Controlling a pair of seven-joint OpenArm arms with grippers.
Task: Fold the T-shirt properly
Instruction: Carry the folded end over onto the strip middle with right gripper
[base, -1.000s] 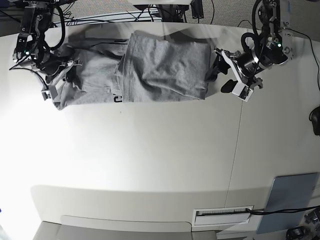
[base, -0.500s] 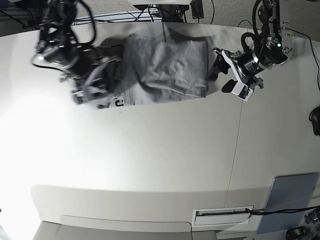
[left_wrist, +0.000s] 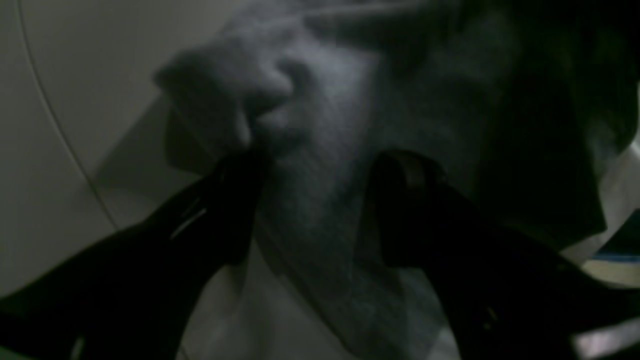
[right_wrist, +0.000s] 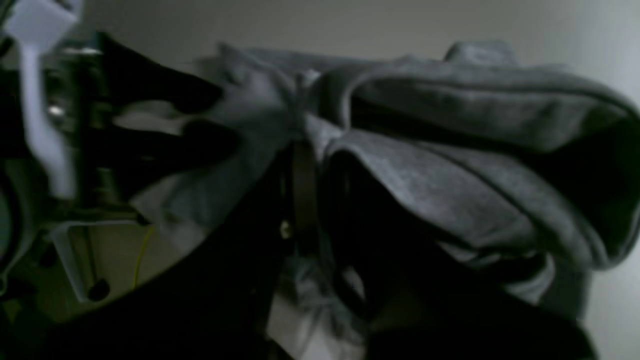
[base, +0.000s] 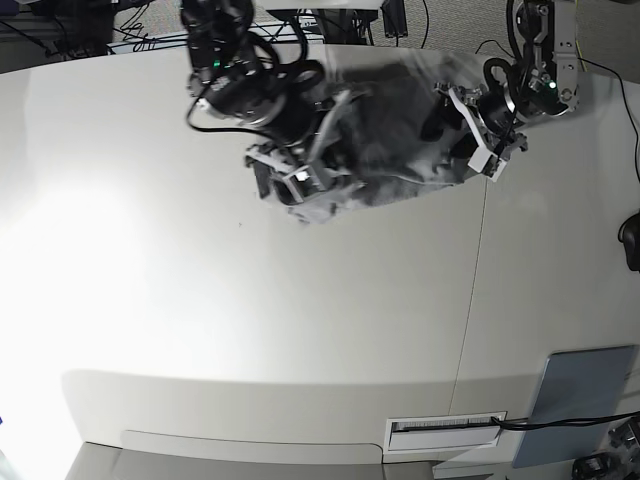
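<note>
The T-shirt (base: 385, 140) lies bunched at the far edge of the table (base: 300, 320), between the two arms. It is heather-grey, gathered into thick folds. In the base view its outline is blurred.

The right gripper (right_wrist: 300, 150) is clamped on the T-shirt. In the right wrist view, grey fabric passes between its near-closed dark fingers (right_wrist: 302, 190) and drapes away in heavy rolled folds to the right. In the base view this gripper (base: 300, 180) sits at the near left corner of the bundle, with cloth hanging below it.

The left gripper (left_wrist: 312, 200) stands with its jaws part open. In the left wrist view one dark finger (left_wrist: 235, 200) lies at the edge of the fabric and the other finger (left_wrist: 400, 200) lies over it, with grey cloth between them. Whether the fingers touch the cloth cannot be told. In the base view this gripper (base: 470, 135) is at the right end of the bundle.

The table is white and matte, with a thin seam (base: 470, 300) running front to back on its right side. A bright glare patch covers its left half. A grey-blue panel (base: 580, 400) rests at the near right corner. Black cables (base: 290, 25) run behind the far edge.
</note>
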